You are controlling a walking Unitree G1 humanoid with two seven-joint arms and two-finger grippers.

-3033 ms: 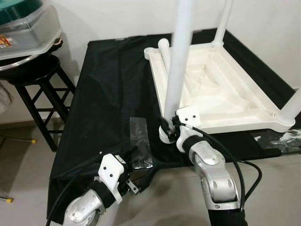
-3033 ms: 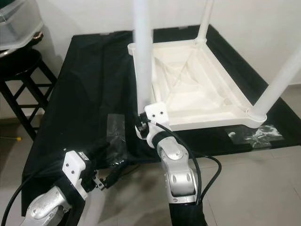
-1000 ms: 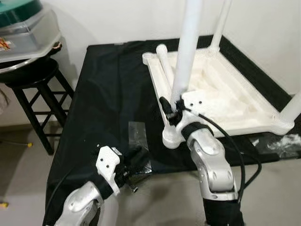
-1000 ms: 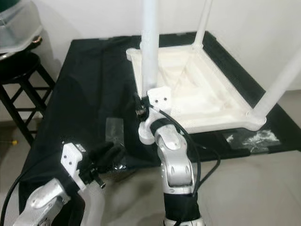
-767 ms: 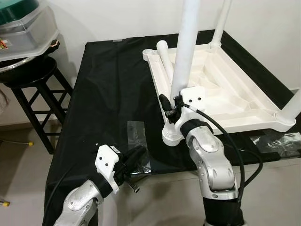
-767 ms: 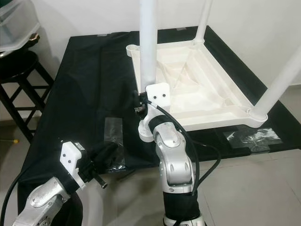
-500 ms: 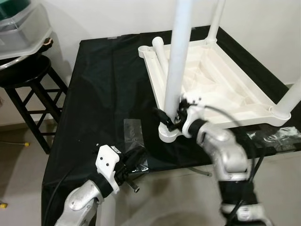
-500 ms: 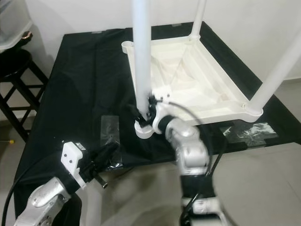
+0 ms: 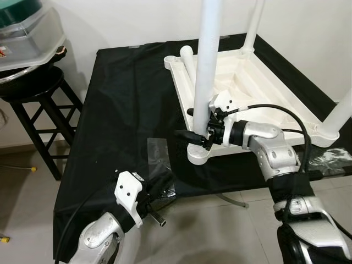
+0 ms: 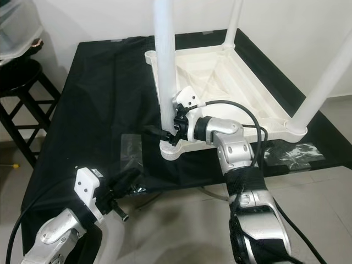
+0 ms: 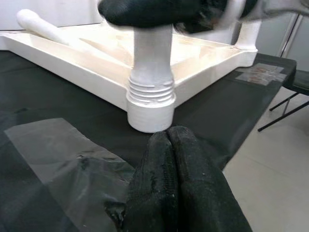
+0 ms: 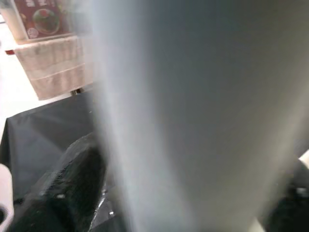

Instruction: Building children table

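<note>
A white children's table top [image 9: 258, 110] lies upside down on a table draped in black cloth [image 9: 121, 110]. Its near-left leg [image 9: 205, 71] stands upright in the corner socket [image 9: 198, 155]. My right gripper [image 9: 193, 132] is open around this leg just above the socket, with a black finger [image 12: 63, 193] on either side. Two more legs stand at the far corner [image 9: 254, 25] and the right corner [image 9: 341, 113]. One loose leg [image 9: 189, 63] lies inside the top. My left gripper [image 11: 169, 142] is shut and empty, low at the table's front edge [image 9: 158, 186].
A clear plastic bag [image 9: 159, 159] lies flat on the cloth between my left gripper and the socket. Crumpled plastic wrap [image 9: 330, 159] lies at the front right. A black stool [image 9: 38, 104] holding a plastic container [image 9: 27, 38] stands left of the table.
My right arm has swung its elbow out to the right and turned its wrist around the near-left leg. The left gripper has stayed by the front edge. The camera has shifted slightly.
</note>
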